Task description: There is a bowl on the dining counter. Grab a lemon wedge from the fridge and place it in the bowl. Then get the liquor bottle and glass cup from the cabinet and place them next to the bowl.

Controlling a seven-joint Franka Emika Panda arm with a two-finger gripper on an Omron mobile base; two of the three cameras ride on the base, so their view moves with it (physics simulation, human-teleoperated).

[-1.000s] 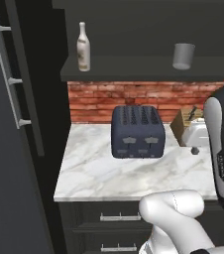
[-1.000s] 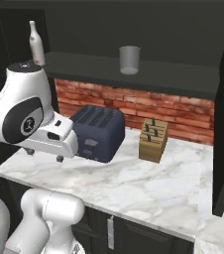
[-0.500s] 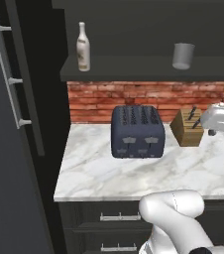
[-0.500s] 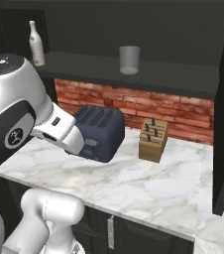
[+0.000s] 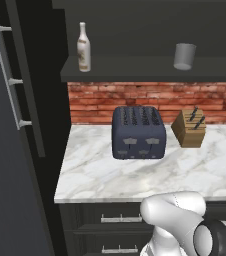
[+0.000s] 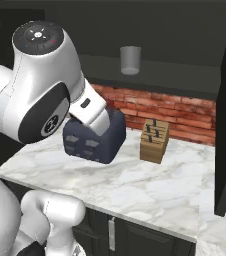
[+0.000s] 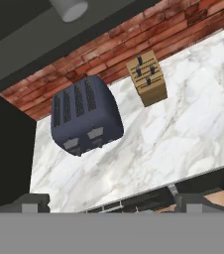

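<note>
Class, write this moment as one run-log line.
fingers: open, holding nothing | bottle: on shelf, left | cup: on shelf, right | toaster, knife block: on counter

The arm (image 6: 40,85) is raised high, its tool (image 7: 111,201) spread wide, holding nothing.

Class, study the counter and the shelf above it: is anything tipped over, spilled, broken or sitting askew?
Nothing stands out. The liquor bottle and glass cup stand upright on the shelf, well apart. Below, the toaster and knife block sit squarely on the marble counter, which shows no spill.
</note>
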